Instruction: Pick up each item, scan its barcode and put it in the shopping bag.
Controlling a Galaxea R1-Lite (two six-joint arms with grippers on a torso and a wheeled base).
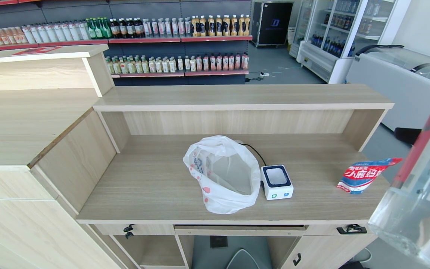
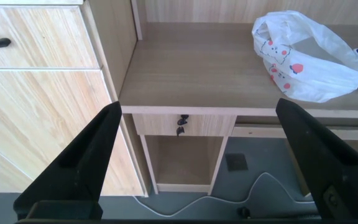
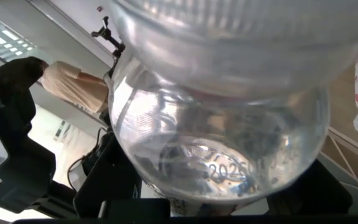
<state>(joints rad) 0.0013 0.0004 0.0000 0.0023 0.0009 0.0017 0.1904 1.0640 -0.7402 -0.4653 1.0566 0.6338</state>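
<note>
The left gripper (image 2: 197,104) is held high in front of the wooden counter (image 1: 144,186), off to the left of everything on it. Its two dark fingers (image 2: 79,168) are spread wide with nothing between them.

Near the middle of the counter a white plastic shopping bag (image 1: 200,164) with red and blue print lies with its mouth gaping open. Just beside it to the right, close enough that they may be touching, sits a small white scanner (image 1: 276,182) with a dark-framed window on top. A black cable (image 1: 254,151) runs from it behind the bag.

Farther right, near the counter's end, a red, white and blue snack pouch (image 1: 364,175) stands apart.

At the far right a clear bottle (image 1: 420,194) with a barcode label is raised off the counter, close to the head camera. The right gripper (image 3: 166,186) is clamped around it.
</note>
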